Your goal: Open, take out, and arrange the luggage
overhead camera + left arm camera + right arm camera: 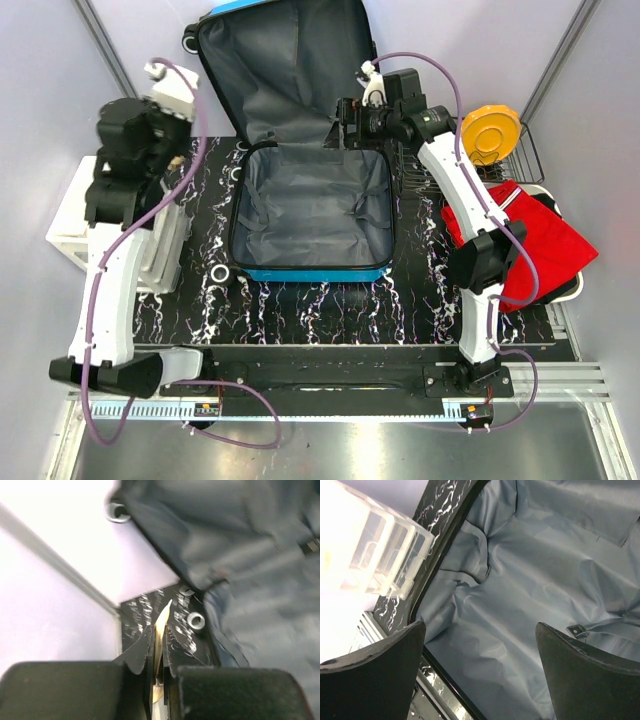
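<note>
The luggage (pixel 310 215) lies open in the middle of the table. Its grey-lined base faces up with nothing in it, and a strip of blue shell shows along its front edge. The lid (pixel 280 70) stands up at the back. My right gripper (pixel 347 113) hangs at the base's back right corner, by the hinge line. In the right wrist view it (pixel 480 626) is open over the bare grey lining (pixel 520 595). My left gripper (pixel 188 152) is off the luggage's left side, above the bins. In the left wrist view it (pixel 161 625) is shut on a thin gold-yellow thing.
White plastic bins (pixel 70 225) stand under my left arm; the right wrist view shows them as clear bins (pixel 380 555). A red cloth (pixel 535 240) lies on a white tray at the right, behind it a yellow disc (pixel 490 130) in a wire rack. The luggage's wheels show as rings (pixel 218 272) over the black marbled mat.
</note>
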Motion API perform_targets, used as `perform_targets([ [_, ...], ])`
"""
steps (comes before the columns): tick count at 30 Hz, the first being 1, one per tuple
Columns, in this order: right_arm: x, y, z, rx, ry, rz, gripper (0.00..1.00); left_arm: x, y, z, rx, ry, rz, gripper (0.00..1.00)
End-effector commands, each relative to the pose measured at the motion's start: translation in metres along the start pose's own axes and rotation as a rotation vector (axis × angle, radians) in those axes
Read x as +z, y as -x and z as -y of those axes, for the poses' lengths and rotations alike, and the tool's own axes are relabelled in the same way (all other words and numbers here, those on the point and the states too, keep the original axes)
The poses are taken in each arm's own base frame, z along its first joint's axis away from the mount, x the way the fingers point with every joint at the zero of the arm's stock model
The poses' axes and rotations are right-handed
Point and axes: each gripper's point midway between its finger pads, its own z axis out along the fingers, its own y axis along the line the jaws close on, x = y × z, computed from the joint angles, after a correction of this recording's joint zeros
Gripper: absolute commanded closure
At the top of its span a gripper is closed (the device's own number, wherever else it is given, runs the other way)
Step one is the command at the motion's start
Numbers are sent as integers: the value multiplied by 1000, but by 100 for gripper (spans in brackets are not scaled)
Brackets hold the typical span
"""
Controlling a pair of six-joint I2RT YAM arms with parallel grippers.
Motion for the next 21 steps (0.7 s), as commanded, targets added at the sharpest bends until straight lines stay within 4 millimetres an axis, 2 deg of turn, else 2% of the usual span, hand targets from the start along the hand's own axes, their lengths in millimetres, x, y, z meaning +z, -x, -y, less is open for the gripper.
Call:
perform_targets([
  [1,-7,0,-10,-44,13,6,1,-47,45,-99,-230,495,237,100],
  [3,-4,-2,-7,-39,13,-4,1,-64,42,-135,-224,692,243,100],
  [4,-3,-3,-8,-39,14,-6,1,-67,40,-145,-223,743,242,100],
  [6,1,-4,-5,-31,16,-12,1,-78,28,-175,-253,885,225,100],
  [8,2,-5,-6,-22,22,-17,1,-81,17,-194,-315,962,220,100],
  [9,2,-5,-6,-23,24,-16,1,-88,9,-208,-331,1011,216,100],
  [15,1,-10,-3,-35,12,-32,1,-86,-21,-244,-375,1108,218,100],
  [21,2,-16,1,-32,-2,-46,1,-70,-55,-265,-427,1128,205,100],
])
